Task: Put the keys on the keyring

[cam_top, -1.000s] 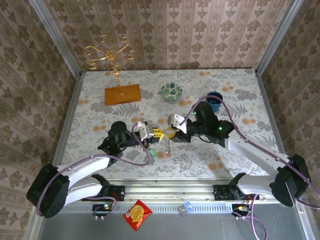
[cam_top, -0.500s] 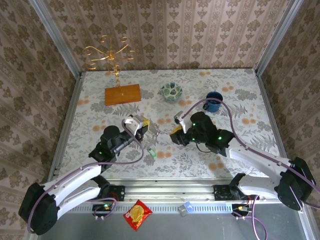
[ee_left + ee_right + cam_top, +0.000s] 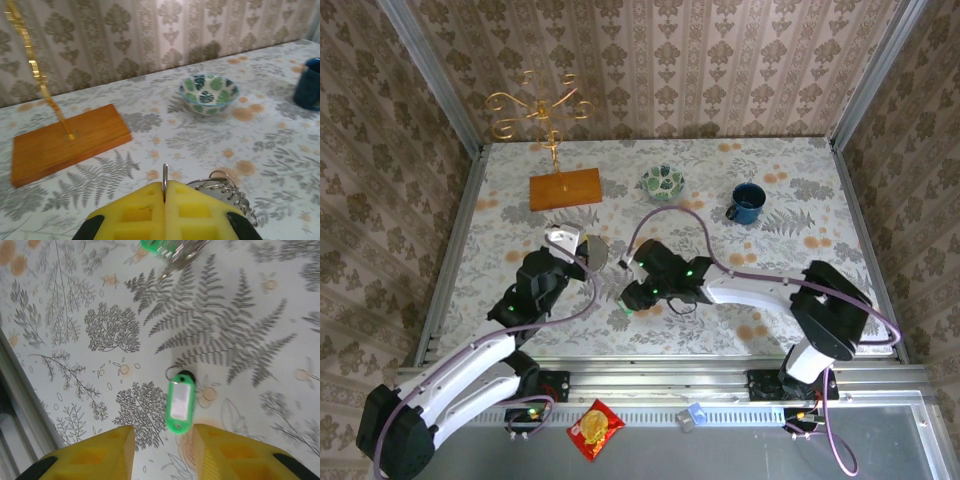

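Okay, far left: gold wire stand (image 3: 535,105) on its wooden base (image 3: 65,142), not part of the job. Next, the left fingers (image 3: 140,210) are pressed together, clamped on the keyring (image 3: 164,174). It shows as a thin metal edge standing upright between the yellow pads, held above the counter (image 3: 500,240). A cluster of small rings (image 3: 220,184) sits just right of those pads; can't tell if it hangs on the hoop.

Moving right, the right fingers (image 3: 95,452) are apart, pointing down at the counter. One key (image 3: 179,407) lies flat just ahead of the gap between them, not touched, its small ring at the far end. A second key (image 3: 157,245) is a green blur at the top edge of the right wrist view, with metal beside it. Further right are the patterned bowl (image 3: 208,93) and the blue mug (image 3: 748,203), well apart from the work.

Likely step: grab the flat key. To do it well, drop low, centre the gap over the tag and pinch across its narrow width. Leave the small ring free for threading and hold the hoop steady.

Writing: the tag's window looks pale and blank. The print on the red-and-yellow snack packet (image 3: 595,430) at the near edge is too small to read.
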{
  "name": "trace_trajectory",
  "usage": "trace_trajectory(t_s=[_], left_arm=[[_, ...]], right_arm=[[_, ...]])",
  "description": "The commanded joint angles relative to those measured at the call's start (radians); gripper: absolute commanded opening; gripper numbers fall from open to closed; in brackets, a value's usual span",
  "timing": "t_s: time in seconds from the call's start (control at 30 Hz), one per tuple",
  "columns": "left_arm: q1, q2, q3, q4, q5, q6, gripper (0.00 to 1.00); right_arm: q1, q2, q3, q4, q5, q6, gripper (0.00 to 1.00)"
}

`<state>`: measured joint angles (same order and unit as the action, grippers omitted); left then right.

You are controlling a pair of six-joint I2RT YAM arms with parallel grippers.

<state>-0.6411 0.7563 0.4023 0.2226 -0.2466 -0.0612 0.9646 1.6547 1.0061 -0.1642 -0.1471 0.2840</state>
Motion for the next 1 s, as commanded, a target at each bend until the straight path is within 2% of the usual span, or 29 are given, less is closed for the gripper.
trace_trajectory(t_s=[0.0,0.13,0.3,0.57,0.67,0.97], left_arm=[[0.014,-0.067,0.055,-0.020,-0.128,-0.048,0.00],[0.020,-0.124,0.071,-0.061,-0.201,-0.053,0.00],[0.026,-0.186,0.083,-0.112,-0.287,-0.054,0.00],[0.028,-0.223,0.084,-0.131,-0.279,-0.042,0.00],[0.029,-0.221,0.084,-0.127,-0.247,-0.021,0.00],[0.029,-0.183,0.092,-0.114,-0.129,0.020,0.00]], right_arm=[[0.058,0.065,0.056,-0.018,0.105,-0.095,0.39],[0.097,0.136,0.086,0.048,0.200,-0.225,0.43],[0.097,0.210,0.117,0.070,0.252,-0.308,0.45],[0.097,0.294,0.173,0.051,0.314,-0.350,0.43],[0.097,0.300,0.171,0.048,0.328,-0.346,0.38],[0.089,0.210,0.096,0.026,0.356,-0.308,0.14]])
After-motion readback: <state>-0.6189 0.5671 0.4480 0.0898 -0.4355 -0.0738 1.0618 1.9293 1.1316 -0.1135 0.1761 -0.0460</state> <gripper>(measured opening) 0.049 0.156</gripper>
